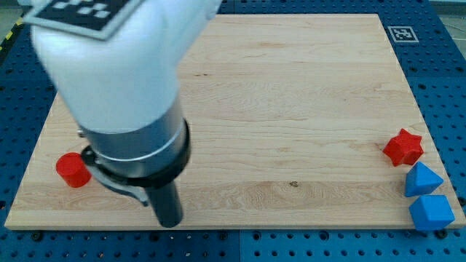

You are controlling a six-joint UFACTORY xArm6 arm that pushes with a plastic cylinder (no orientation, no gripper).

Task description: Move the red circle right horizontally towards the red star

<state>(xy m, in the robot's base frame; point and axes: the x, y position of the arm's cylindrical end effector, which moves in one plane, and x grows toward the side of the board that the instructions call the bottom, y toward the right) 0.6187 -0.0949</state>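
Tip right of red circle, red star far right

No readable words, brands or numbers; only two coded markers

A black-and-white square fiducial marker sits on the blue pegboard just off the wooden board's corner at the view's top right; a black-and-white checker-like pattern lies on top of the arm's white housing at the view's top left, partly cut off; neither carries legible letters

My arm is a bulky white shell with a checkered black-and-white marker on top. Below sit a grey band, black collar and dark rod.
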